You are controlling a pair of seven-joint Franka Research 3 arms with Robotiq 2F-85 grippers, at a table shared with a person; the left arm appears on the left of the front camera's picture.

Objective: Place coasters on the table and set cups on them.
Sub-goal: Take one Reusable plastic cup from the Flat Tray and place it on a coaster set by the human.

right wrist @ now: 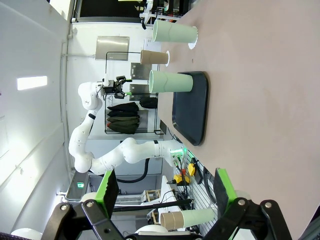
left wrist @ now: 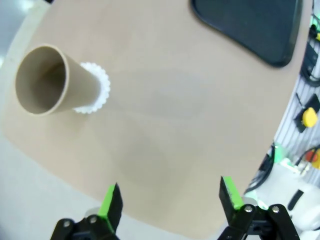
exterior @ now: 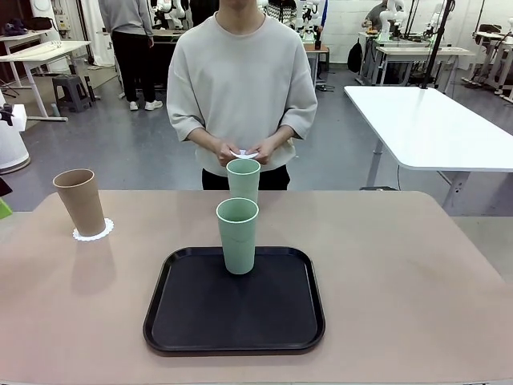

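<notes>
1. Front: one mint cup [exterior: 238, 236] is standing on the black tray [exterior: 232, 313], a second mint cup [exterior: 243, 180] just behind it; the tan cup [exterior: 80, 202] is sitting on a coaster [exterior: 93, 231] left of it.
2. Left wrist: left gripper [left wrist: 170, 197] is hanging agape, empty, off the tray.
3. Right wrist: right gripper [right wrist: 165, 187] is gaping empty; an off-centre grab risks toppling the tray's tall cup.

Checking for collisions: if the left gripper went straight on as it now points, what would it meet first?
The open left gripper would likely meet bare table first, between the tan-brown cup and the black tray.
</notes>
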